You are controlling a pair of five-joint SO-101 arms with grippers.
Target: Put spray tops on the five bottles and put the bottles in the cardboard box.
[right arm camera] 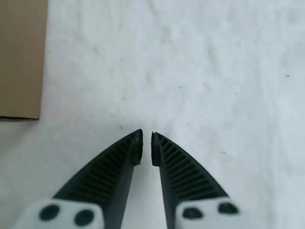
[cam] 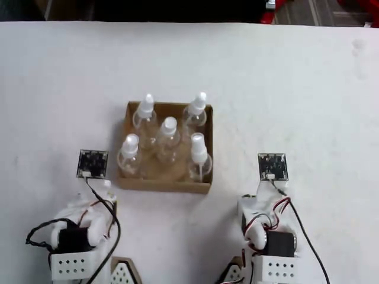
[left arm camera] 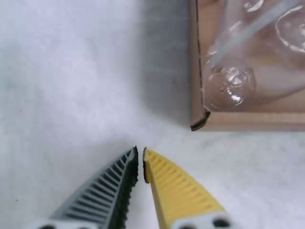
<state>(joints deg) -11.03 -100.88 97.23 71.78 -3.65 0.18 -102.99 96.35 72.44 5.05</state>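
Note:
The cardboard box (cam: 167, 185) stands in the middle of the white table, and several clear bottles (cam: 169, 139) stand upright inside it, each with a white spray top (cam: 169, 123). My left gripper (left arm camera: 140, 153) is shut with nothing in it, just off the box's near left corner (left arm camera: 200, 121), where a clear bottle base (left arm camera: 228, 83) shows through the open top. My right gripper (right arm camera: 147, 138) is shut and holds nothing over bare table, to the right of the box wall (right arm camera: 21, 57). Both arms (cam: 77, 236) (cam: 269, 236) sit folded back at the near edge.
White table (cam: 284, 89) lies open around the box on all sides. Dark floor and red objects (cam: 269, 15) run along the far edge. Cables hang on both arms near the table's front.

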